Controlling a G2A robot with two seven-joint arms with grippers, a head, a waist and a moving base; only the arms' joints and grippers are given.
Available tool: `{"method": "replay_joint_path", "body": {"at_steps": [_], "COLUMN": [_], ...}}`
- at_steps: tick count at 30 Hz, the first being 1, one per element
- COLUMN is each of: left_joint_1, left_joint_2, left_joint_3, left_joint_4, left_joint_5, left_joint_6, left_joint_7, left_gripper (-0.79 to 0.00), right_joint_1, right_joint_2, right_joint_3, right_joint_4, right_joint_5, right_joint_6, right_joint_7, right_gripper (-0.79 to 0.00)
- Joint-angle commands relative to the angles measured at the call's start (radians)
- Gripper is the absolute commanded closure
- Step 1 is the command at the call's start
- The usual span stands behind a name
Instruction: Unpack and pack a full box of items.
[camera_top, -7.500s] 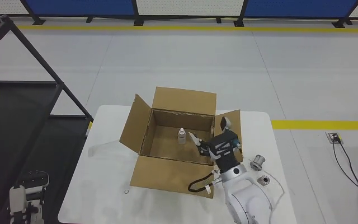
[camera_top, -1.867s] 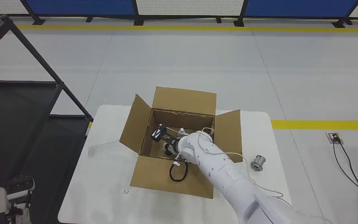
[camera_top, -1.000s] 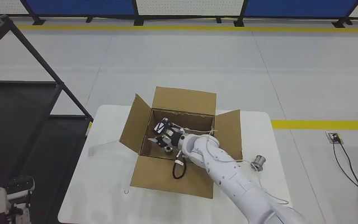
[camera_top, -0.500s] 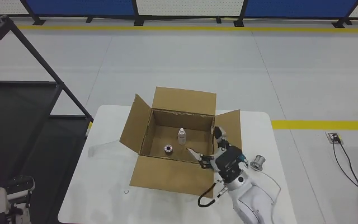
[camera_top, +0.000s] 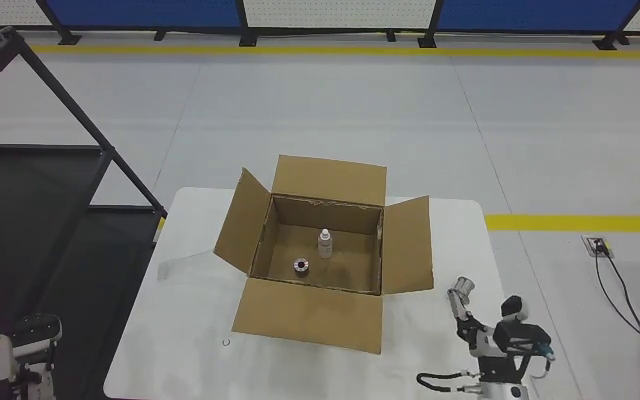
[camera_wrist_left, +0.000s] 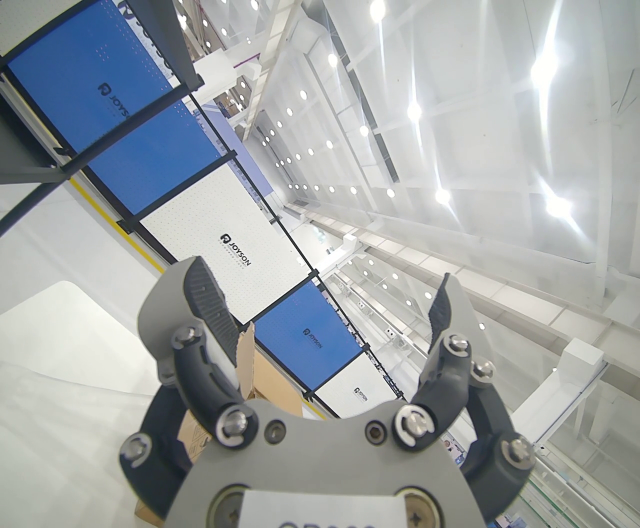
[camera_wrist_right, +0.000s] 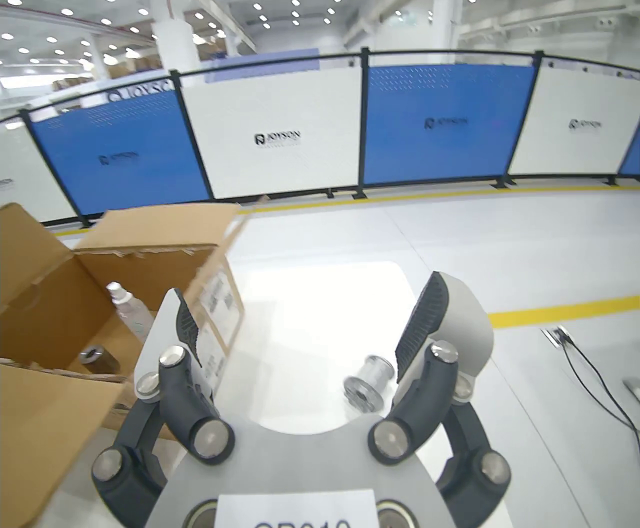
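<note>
An open cardboard box (camera_top: 310, 305) stands in the middle of the white table (camera_top: 190, 300). Inside it are a white bottle (camera_top: 324, 243), upright, and a small metal piece (camera_top: 299, 265). A metal spool (camera_top: 462, 287) lies on the table to the right of the box. My right gripper (camera_top: 487, 316) is open and empty near the table's front right corner, just in front of the spool. The right wrist view has the right gripper (camera_wrist_right: 310, 310) above the table, the spool (camera_wrist_right: 370, 381) near one finger, and the box (camera_wrist_right: 45, 395) with the bottle (camera_wrist_right: 127, 307). My left gripper (camera_wrist_left: 325, 295) is open, empty, and pointed up toward the ceiling.
The box's four flaps are folded outward; the right flap (camera_top: 408, 245) lies between the box and the spool. A black rack (camera_top: 60, 200) stands left of the table. The cardboard in the left wrist view is the box on the table.
The right arm reached into the box and left the small metal piece beside the bottle. It then drew back out to the front right corner, open.
</note>
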Motion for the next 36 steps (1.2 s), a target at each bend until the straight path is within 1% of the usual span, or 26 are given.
{"method": "replay_joint_path", "body": {"at_steps": [1, 3, 6, 7, 11, 14, 18, 20, 21, 22, 23, 25, 28, 30, 31, 32, 33, 35, 36], "left_joint_1": [0.0, 0.0, 0.0, 0.0, 0.0, 0.0, 0.0, 0.0, 0.0, 0.0, 0.0, 0.0, 0.0, 0.0, 0.0, 0.0, 0.0, 0.0, 0.0], "left_joint_2": [0.0, 0.0, 0.0, 0.0, 0.0, 0.0, 0.0, 0.0, 0.0, 0.0, 0.0, 0.0, 0.0, 0.0, 0.0, 0.0, 0.0, 0.0, 0.0], "left_joint_3": [0.0, 0.0, 0.0, 0.0, 0.0, 0.0, 0.0, 0.0, 0.0, 0.0, 0.0, 0.0, 0.0, 0.0, 0.0, 0.0, 0.0, 0.0, 0.0], "left_joint_4": [0.0, 0.0, 0.0, 0.0, 0.0, 0.0, 0.0, 0.0, 0.0, 0.0, 0.0, 0.0, 0.0, 0.0, 0.0, 0.0, 0.0, 0.0, 0.0], "left_joint_5": [0.0, 0.0, 0.0, 0.0, 0.0, 0.0, 0.0, 0.0, 0.0, 0.0, 0.0, 0.0, 0.0, 0.0, 0.0, 0.0, 0.0, 0.0, 0.0], "left_joint_6": [0.0, 0.0, 0.0, 0.0, 0.0, 0.0, 0.0, 0.0, 0.0, 0.0, 0.0, 0.0, 0.0, 0.0, 0.0, 0.0, 0.0, 0.0, 0.0], "left_joint_7": [0.0, 0.0, 0.0, 0.0, 0.0, 0.0, 0.0, 0.0, 0.0, 0.0, 0.0, 0.0, 0.0, 0.0, 0.0, 0.0, 0.0, 0.0, 0.0], "left_gripper": [-0.785, -0.785, -0.785, -0.785, -0.785, -0.785, -0.785, -0.785, -0.785, -0.785, -0.785, -0.785, -0.785, -0.785, -0.785, -0.785, -0.785, -0.785, -0.785], "right_joint_1": [0.017, 0.049, 0.13, 0.167, 0.276, 0.329, 0.378, 0.395, 0.4, 0.407, 0.41, 0.417, 0.427, 0.432, 0.435, 0.436, 0.438, 0.441, 0.442], "right_joint_2": [0.003, 0.003, 0.002, 0.0, -0.006, -0.009, -0.012, -0.014, -0.015, -0.016, -0.017, -0.017, -0.017, -0.018, -0.018, -0.018, -0.019, -0.019, -0.02], "right_joint_3": [0.027, 0.04, 0.03, 0.024, -0.008, -0.026, -0.038, -0.043, -0.047, -0.051, -0.052, -0.055, -0.059, -0.059, -0.059, -0.06, -0.06, -0.058, -0.06], "right_joint_4": [0.064, 0.125, 0.241, 0.3, 0.447, 0.524, 0.589, 0.609, 0.614, 0.62, 0.623, 0.629, 0.637, 0.64, 0.643, 0.644, 0.645, 0.647, 0.646], "right_joint_5": [0.036, 0.054, 0.078, 0.082, 0.089, 0.089, 0.084, 0.082, 0.079, 0.08, 0.081, 0.077, 0.066, 0.063, 0.064, 0.064, 0.064, 0.061, 0.06], "right_joint_6": [-0.033, -0.035, -0.036, -0.014, -0.001, 0.001, 0.012, 0.046, 0.052, 0.053, 0.052, 0.054, 0.061, 0.066, 0.068, 0.072, 0.077, 0.095, 0.098], "right_joint_7": [0.045, 0.078, 0.12, 0.136, 0.149, 0.136, 0.13, 0.134, 0.135, 0.134, 0.131, 0.133, 0.147, 0.152, 0.154, 0.155, 0.157, 0.163, 0.164], "right_gripper": [-0.785, -0.785, -0.785, -0.785, -0.785, -0.785, -0.785, -0.785, -0.754, -0.668, -0.622, -0.582, -0.385, -0.32, -0.305, -0.262, -0.2, -0.108, 0.0]}}
